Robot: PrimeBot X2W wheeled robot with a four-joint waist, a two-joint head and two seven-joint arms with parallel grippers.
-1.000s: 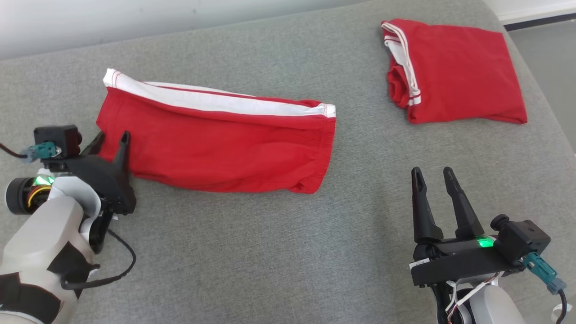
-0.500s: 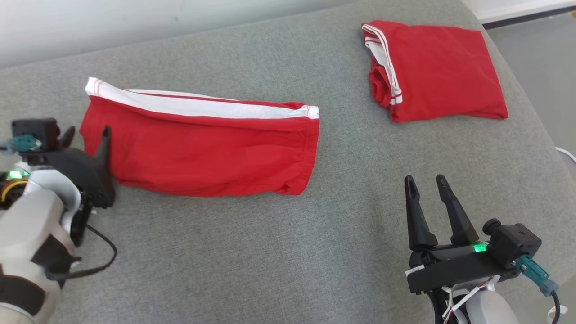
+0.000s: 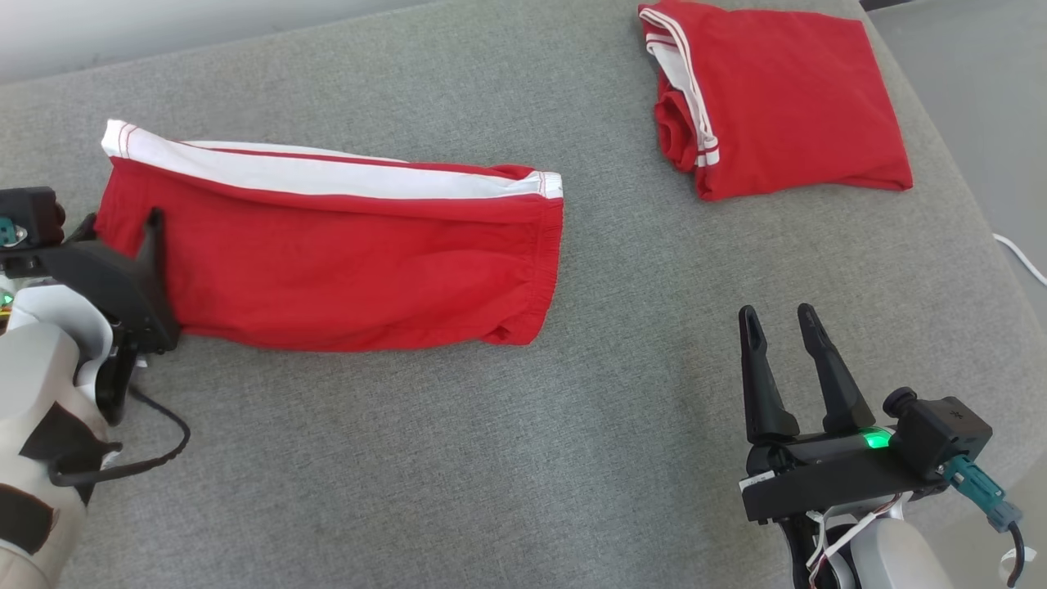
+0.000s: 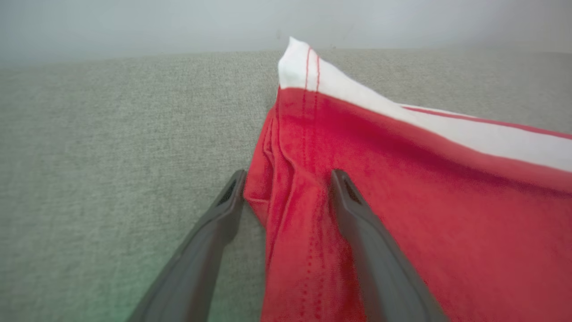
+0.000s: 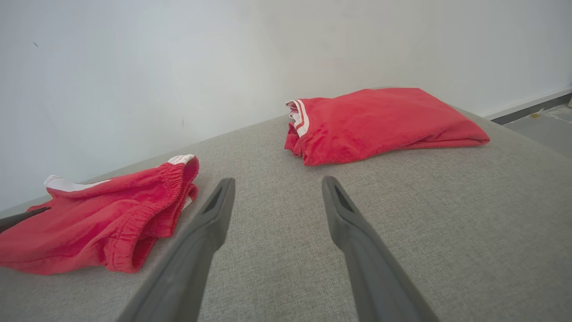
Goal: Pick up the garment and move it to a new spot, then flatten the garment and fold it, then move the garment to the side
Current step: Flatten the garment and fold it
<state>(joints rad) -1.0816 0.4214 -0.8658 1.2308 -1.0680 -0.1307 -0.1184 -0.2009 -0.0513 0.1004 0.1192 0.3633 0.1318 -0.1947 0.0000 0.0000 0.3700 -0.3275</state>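
Over on my head cam, the garment [image 3: 327,262] lies flat across the cushion [image 3: 491,450]. My left gripper [image 3: 120,219] is open at its hem end, and my right gripper [image 3: 777,315] is open too, well apart from it. Left wrist cam: fingers [image 4: 357,223] straddle the hem edge, nothing pinched. Right wrist cam: hovering low over bare cushion. Folding stage, I'd say; next I need to pinch that hem.
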